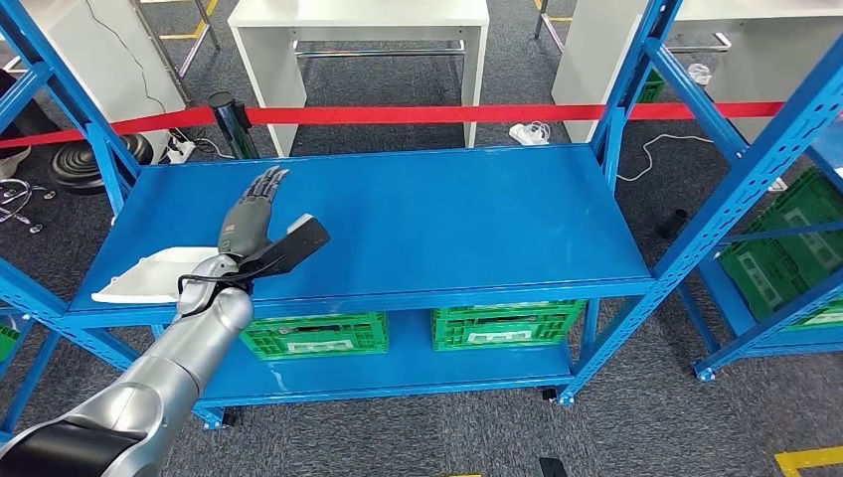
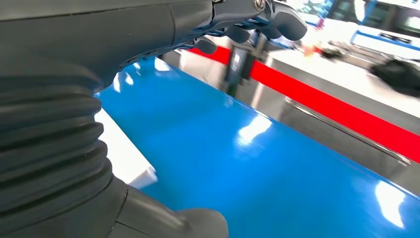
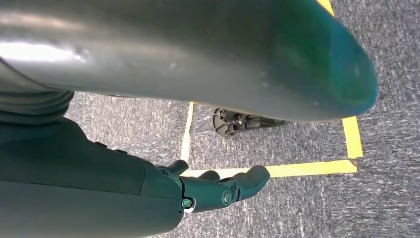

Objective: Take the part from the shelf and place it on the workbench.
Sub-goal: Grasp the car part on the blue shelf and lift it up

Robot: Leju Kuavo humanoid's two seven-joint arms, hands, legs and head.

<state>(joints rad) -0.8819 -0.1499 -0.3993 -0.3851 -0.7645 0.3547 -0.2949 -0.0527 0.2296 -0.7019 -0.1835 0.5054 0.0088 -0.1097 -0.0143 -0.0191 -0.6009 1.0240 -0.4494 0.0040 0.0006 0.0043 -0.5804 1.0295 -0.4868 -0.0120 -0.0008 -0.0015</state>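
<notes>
Glossy blue painted metal shelf (image 1: 447, 214), smooth enough to throw back white glare in the left wrist view. On it, a flat white part (image 1: 149, 278) with a smooth matt face. The left hand (image 1: 249, 214) shows dark matt plastic, with a grey ribbed rubbery cover (image 2: 44, 139) behind it. Green moulded plastic crates (image 1: 316, 334) below, over rough grey carpet floor (image 1: 636, 427).

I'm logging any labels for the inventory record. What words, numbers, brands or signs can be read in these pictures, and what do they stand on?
None can be read.
Green crates under the blue shelf: white label panels on their fronts, print too small and blurred to read.
White part beside the left hand: no marking visible.
Red barrier tape: plain.
Yellow floor tape: plain lines, no text.
</notes>
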